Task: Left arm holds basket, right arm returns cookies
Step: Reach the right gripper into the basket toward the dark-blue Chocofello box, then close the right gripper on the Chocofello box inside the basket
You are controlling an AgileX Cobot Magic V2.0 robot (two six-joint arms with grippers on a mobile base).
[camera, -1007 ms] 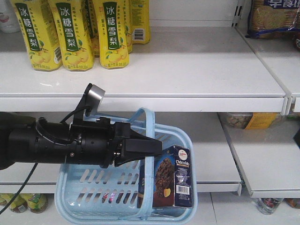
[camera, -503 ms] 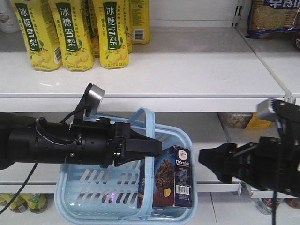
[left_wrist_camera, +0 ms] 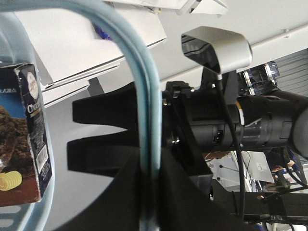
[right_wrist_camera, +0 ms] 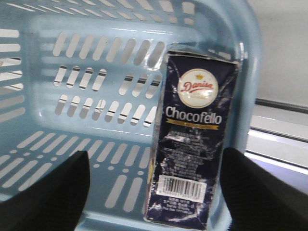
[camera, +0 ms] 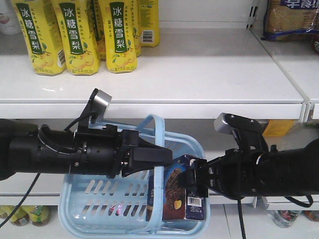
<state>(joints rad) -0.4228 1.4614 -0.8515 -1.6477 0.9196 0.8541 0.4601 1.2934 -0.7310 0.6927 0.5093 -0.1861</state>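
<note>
Basket (camera: 99, 199), hung before the shelf (camera: 199, 107), its handle clamped in my closed left end effector (camera: 160, 157). My right end effector (camera: 192, 179), newly arrived, gapes wide astride the cookie box (right_wrist_camera: 192, 144), which stands upright in the basket's right corner; grasp pending. Label: "Danisa", "Chocofello".

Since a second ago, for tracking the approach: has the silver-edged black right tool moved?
Yes. The silver-edged black right tool has travelled leftward, away from the white shelf corner, up to the dark navy cardboard cookie box.
</note>
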